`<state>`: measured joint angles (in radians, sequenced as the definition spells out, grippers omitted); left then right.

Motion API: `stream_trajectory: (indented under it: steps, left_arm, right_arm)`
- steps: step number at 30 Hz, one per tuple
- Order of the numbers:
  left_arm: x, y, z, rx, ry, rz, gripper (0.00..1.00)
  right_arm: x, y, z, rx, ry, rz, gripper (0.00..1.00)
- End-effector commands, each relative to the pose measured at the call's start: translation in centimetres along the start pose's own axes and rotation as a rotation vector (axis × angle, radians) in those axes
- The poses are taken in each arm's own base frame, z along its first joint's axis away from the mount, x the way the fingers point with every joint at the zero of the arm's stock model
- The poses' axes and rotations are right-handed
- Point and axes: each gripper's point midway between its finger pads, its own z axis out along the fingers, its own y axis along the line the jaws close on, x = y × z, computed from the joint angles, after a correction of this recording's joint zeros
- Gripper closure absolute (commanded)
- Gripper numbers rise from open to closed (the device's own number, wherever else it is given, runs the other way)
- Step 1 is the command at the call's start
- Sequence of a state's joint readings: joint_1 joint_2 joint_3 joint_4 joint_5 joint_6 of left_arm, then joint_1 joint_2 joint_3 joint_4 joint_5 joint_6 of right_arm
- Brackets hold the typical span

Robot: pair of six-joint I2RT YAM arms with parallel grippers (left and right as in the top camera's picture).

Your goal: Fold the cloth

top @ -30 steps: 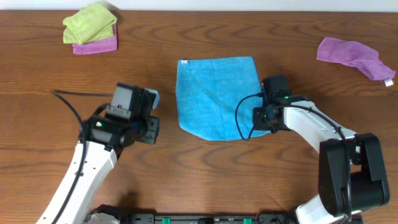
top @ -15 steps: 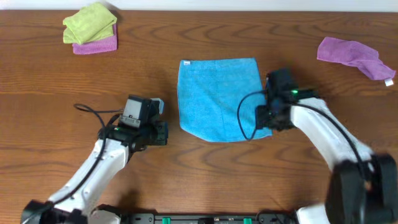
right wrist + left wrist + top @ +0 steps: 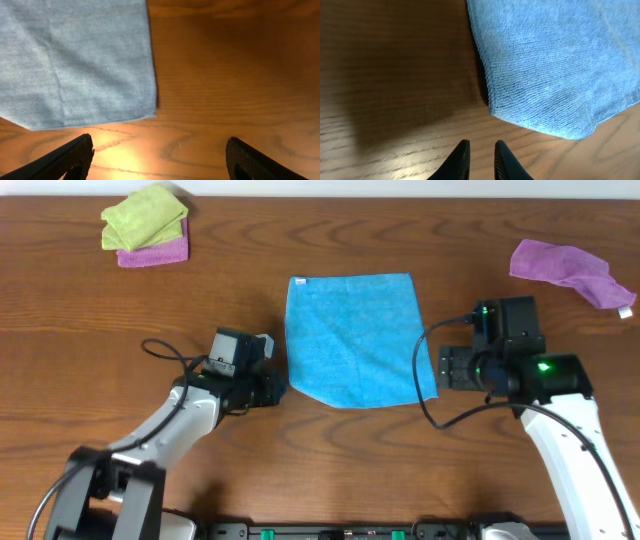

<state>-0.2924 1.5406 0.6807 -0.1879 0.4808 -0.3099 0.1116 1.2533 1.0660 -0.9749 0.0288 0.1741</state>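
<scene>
The sky-blue cloth (image 3: 355,340) lies flat in the middle of the table. Its near-left corner (image 3: 555,65) fills the upper right of the left wrist view, and its near-right corner (image 3: 75,60) the upper left of the right wrist view. My left gripper (image 3: 277,388) sits low, just left of the near-left corner. Its fingers (image 3: 462,160) stand a narrow gap apart over bare wood, the gripper (image 3: 481,156) holding nothing. My right gripper (image 3: 447,368) is just right of the cloth's right edge. It stands wide open (image 3: 159,160) and empty, above wood.
A lime-green cloth (image 3: 145,215) lies on a purple cloth (image 3: 155,252) at the far left. A crumpled purple cloth (image 3: 565,268) is at the far right. Black cables loop beside both wrists. Bare wood surrounds the blue cloth.
My left arm has swung right, up to the cloth's near-left corner. My right gripper has pulled back to the right, off the cloth's edge. The cloth now lies flatter.
</scene>
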Motion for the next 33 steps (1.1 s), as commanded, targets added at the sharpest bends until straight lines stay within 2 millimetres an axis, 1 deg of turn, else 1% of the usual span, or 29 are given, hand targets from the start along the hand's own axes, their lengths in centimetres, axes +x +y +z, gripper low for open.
stream_trajectory:
  steps: [1, 2, 5, 8, 11, 13, 16, 23, 27, 29, 33]
  left_arm:
    - [0.9, -0.4, 0.8, 0.055, 0.051, -0.017, 0.81]
    - [1.1, -0.3, 1.0, 0.052, 0.058, -0.021, 0.81]
    - [1.1, -0.2, 1.1, 0.051, 0.058, -0.021, 0.81]
    - [0.3, -0.2, 1.2, 0.045, 0.027, -0.007, 0.81]
    - [-0.5, 0.1, 1.2, 0.027, -0.011, 0.007, 0.78]
    - [-1.1, 0.2, 1.2, 0.014, -0.034, 0.014, 0.75]
    - [-1.3, 0.3, 1.4, 0.013, -0.040, 0.017, 0.73]
    - [-0.3, 0.7, 3.5, 0.046, 0.014, -0.006, 0.71]
    - [-0.4, 0.6, 4.1, 0.068, 0.016, -0.022, 0.71]
    - [-0.8, 0.4, 4.2, 0.083, 0.004, -0.031, 0.71]
    - [-1.2, -0.8, 4.1, 0.149, -0.007, -0.021, 0.69]
  right_arm:
    - [0.8, -0.2, 0.2, -0.045, 0.025, 0.022, 0.18]
    - [1.3, -0.2, 0.7, -0.062, 0.043, 0.036, 0.22]
    - [2.6, -0.2, 1.8, -0.106, 0.080, 0.069, 0.22]
    - [3.5, 0.4, 2.5, -0.156, 0.103, 0.083, 0.23]
    - [4.0, 0.6, 2.7, -0.168, 0.118, 0.085, 0.22]
    - [4.1, 0.6, 2.7, -0.168, 0.122, 0.085, 0.22]
    - [4.2, 0.7, 2.7, -0.175, 0.126, 0.085, 0.22]
    - [4.4, 1.0, 2.6, -0.193, 0.136, 0.075, 0.22]
    - [4.7, 1.1, 2.5, -0.197, 0.146, 0.062, 0.23]
    - [4.8, 1.0, 2.5, -0.197, 0.151, 0.063, 0.23]
    - [4.9, 1.0, 2.5, -0.196, 0.155, 0.063, 0.24]
